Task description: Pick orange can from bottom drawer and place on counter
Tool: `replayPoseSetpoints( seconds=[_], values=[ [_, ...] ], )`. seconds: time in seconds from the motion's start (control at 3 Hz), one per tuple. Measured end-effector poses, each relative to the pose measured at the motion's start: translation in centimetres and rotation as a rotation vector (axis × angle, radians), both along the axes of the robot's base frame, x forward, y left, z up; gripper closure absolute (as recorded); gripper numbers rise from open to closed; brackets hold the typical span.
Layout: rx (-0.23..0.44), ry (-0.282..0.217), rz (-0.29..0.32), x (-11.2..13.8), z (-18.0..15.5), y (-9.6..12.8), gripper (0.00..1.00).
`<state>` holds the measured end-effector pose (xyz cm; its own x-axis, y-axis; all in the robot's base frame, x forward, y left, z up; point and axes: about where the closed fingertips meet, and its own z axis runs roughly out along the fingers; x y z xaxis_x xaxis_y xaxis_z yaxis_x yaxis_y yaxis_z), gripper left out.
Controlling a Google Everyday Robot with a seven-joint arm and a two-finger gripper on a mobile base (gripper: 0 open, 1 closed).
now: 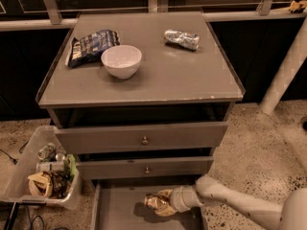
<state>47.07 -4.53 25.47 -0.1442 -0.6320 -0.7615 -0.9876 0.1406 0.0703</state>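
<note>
The orange can [153, 201] is a small dented gold-orange can, held above the flat grey floor of the open bottom drawer [120, 210]. My gripper [160, 202] reaches in from the right on a white arm and is shut on the can. The counter [158, 75] is the broad grey cabinet top above, with a worn front edge.
On the counter lie a white bowl [121, 61], a dark blue snack bag [89, 46] and a silver-grey dented can [182, 39]. Two knobbed drawers [142, 138] stick out above the bottom drawer. A clear bin of trash [44, 174] stands on the floor at left.
</note>
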Motion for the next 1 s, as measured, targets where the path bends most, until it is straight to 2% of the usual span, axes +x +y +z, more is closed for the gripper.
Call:
replayPoseSetpoints(
  seconds=[0.67,1.0],
  values=[
    [-0.063,-0.063,0.059,-1.9,12.0,-0.8,1.0],
    [-0.118,-0.079,-0.002,-2.3,18.6,-1.0,1.0]
  ],
)
